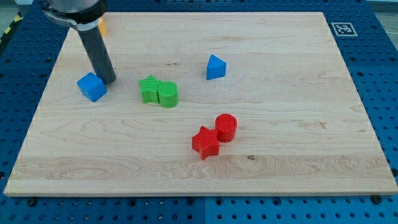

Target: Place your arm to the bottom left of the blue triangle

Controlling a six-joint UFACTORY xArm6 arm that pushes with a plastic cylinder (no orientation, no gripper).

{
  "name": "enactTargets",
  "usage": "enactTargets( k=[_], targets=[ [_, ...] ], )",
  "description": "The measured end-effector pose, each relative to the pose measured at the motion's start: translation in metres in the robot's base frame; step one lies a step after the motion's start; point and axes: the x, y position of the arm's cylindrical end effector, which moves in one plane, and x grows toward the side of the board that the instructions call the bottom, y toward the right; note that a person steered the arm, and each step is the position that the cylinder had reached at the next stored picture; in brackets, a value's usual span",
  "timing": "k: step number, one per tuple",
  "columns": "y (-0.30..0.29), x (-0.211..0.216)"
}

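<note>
The blue triangle [215,67] sits on the wooden board [280,124] a little above and right of the centre. My tip [108,81] rests on the board at the upper left, far to the left of the triangle and slightly lower in the view. The tip stands right beside a blue cube [92,86], at its upper right edge; I cannot tell if they touch.
A green star [148,89] and a green cylinder [168,94] touch each other between my tip and the triangle. A red star [205,142] and a red cylinder [226,127] lie below centre. A yellow block [102,27] peeks out behind the arm at the top left.
</note>
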Motion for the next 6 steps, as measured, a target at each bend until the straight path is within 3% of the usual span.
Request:
enactTargets(
  k=[1, 3, 6],
  targets=[
    [0.012, -0.022],
    [0.097, -0.027],
    [0.171, 0.009]
  ],
)
